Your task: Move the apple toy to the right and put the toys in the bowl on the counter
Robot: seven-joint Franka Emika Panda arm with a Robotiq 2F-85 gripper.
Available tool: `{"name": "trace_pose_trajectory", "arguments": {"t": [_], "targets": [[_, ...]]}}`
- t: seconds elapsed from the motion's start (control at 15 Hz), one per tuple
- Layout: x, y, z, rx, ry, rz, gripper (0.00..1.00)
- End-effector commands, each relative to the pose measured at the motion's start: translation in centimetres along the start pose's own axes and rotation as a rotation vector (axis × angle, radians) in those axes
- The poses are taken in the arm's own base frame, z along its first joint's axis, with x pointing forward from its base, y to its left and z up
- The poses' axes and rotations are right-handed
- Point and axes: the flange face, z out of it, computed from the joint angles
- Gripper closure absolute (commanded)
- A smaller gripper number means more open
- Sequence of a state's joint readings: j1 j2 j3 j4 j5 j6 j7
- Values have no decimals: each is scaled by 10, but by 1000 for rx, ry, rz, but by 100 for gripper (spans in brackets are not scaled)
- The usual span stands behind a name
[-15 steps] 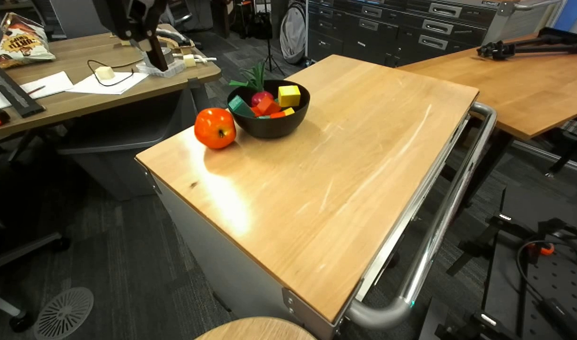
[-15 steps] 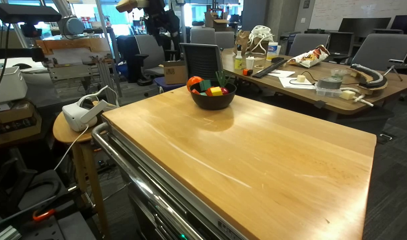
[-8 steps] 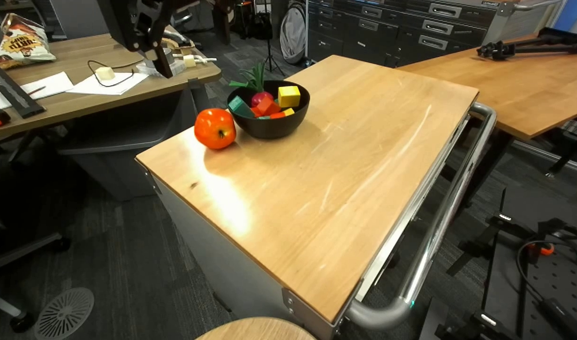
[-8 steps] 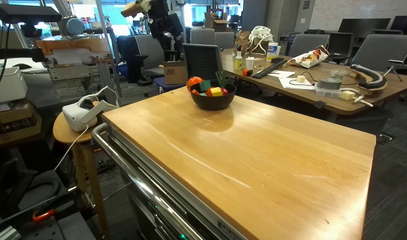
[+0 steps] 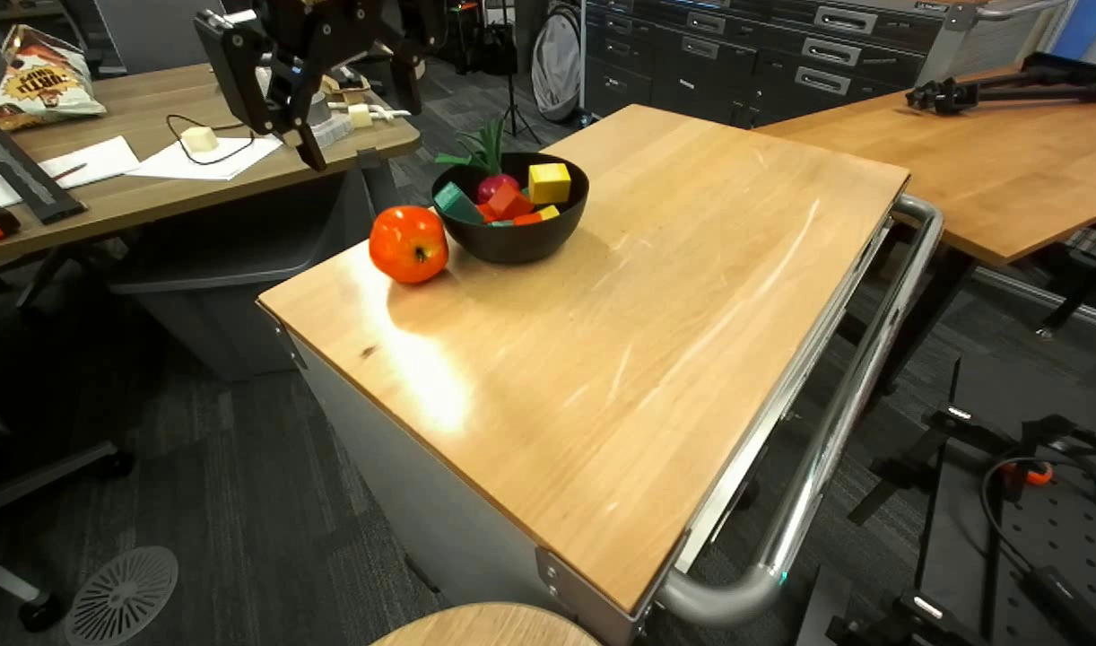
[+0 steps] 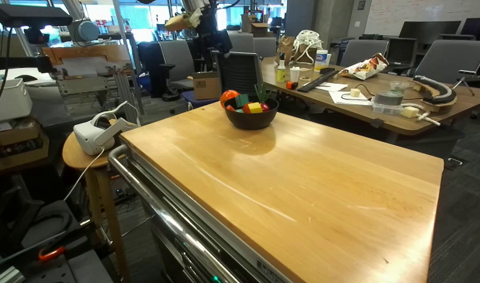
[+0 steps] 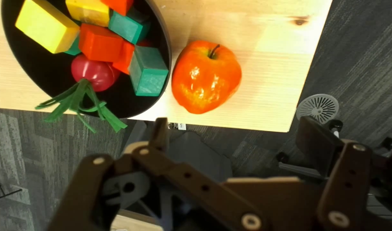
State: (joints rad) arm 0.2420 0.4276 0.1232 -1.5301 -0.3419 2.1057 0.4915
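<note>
We've got the black bowl [image 5: 512, 244] sitting on the light wooden counter [image 5: 557, 377], and what a load inside it! In the bowl we pick out a chunky yellow block [image 7: 45, 25], a second yellow block [image 7: 88, 12] cut by the wrist view's edge, a red-orange block [image 7: 99, 43] near the bowl's middle, a teal block [image 7: 148, 73] tilted at the bowl's wall, another teal piece [image 7: 125, 27], and a toy radish [image 7: 93, 72] whose green leaves rise over the bowl's rim.

And there's the apple toy [image 7: 205, 80], dark stem and all, outside the bowl on the counter and just beside it: right of the bowl in the wrist view, left of it in both exterior views. Are the two touching? We can't tell!

Up to the gripper [image 7: 233, 128]: we see it in the air, above the bowl and to its left in both exterior views, jaws spread wide apart.

Round the bowl, then: to its left in an exterior view we spot a bag of Turtle Chips [image 5: 44, 81] on a wooden desk [image 5: 153, 99], to its right a shiny metal rail [image 5: 839, 431] along the counter; and in an exterior view, out to the bowl's left, a white VR headset [image 6: 91, 137] on a round wooden stool [image 6: 71, 155].
</note>
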Motion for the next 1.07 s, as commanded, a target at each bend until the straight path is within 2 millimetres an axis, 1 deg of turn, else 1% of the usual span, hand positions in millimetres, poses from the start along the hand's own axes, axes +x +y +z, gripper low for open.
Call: {"name": "trace_pose_trajectory", "arguments": {"t": [0.0,0.2,0.4,0.67,1.0], "targets": [[26,0,17,13,-39,-13,0],[35,2,40,26,-85,1,0],[42,0,56,-1,-96,19,0],[48,-4,76,-23,-127,32,0],[51,1,102,-44,-182,65,0]]}}
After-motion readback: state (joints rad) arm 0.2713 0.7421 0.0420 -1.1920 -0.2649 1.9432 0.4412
